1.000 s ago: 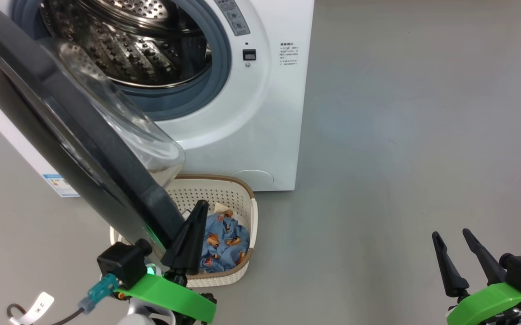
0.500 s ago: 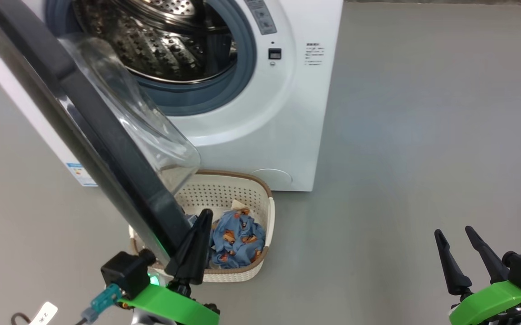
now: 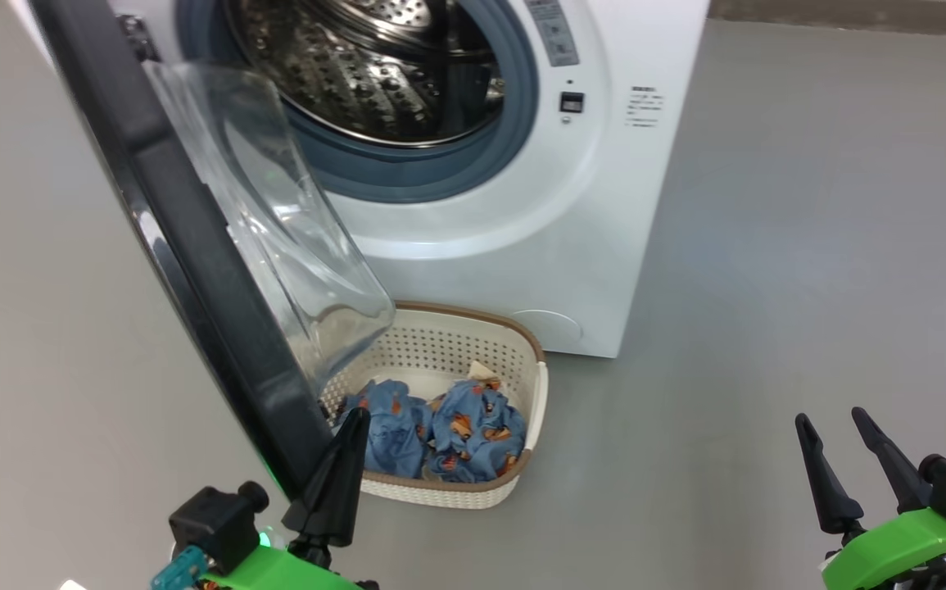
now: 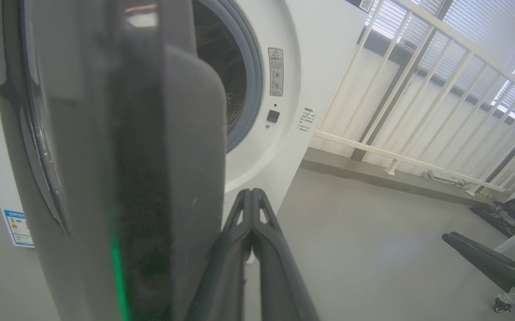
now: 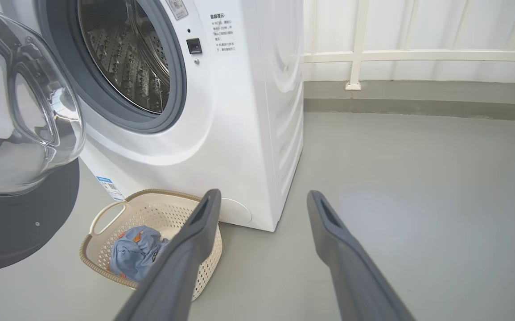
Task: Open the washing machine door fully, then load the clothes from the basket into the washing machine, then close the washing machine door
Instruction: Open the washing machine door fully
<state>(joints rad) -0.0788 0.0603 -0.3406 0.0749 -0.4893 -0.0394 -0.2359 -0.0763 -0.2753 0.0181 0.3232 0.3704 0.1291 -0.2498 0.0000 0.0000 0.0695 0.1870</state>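
Door (image 3: 194, 270): open, swung out to the left of the machine's mouth. The head view sees it almost edge-on, with the black rim toward the camera and the glass bowl (image 3: 292, 238) bulging right. Can't tell if it's at full swing.
Washing machine (image 3: 571, 229): white front-loader, far centre. Mouth uncovered, steel drum (image 3: 374, 74) showing inside the grey ring (image 3: 440, 176).
Basket (image 3: 481, 314): on the floor (image 3: 767, 287), just beside the machine's lower front on the near side. In the head view its left end is hidden behind the door.
Clothes (image 3: 473, 430): two blue printed lumps inside the basket, a bit of cream cloth at their far edge.
Left tool (image 3: 354, 422): near left, fingers clenched together, nothing between them. Its tip is just beside the lower end of the door's rim, on the glass side; can't tell if it touches.
Left wrist view: tool (image 4: 252, 196) pressed shut just right of the door (image 4: 168, 156) edge, with a green streak of light on that edge.
Right tool (image 3: 829, 415): near right, released, fingers spread with nothing between them. It hangs over bare floor, well apart from machine and basket.
Right wrist view: tool (image 5: 262, 194) spread. Basket (image 5: 150, 209) with clothes (image 5: 134, 252) sits left of its fingers, door (image 5: 21, 147) glass at far left, machine (image 5: 239, 133) beyond.
Blue label (image 5: 110, 187): low on the machine's front, just behind the basket.
Railing (image 5: 418, 55): white, far right behind the machine.
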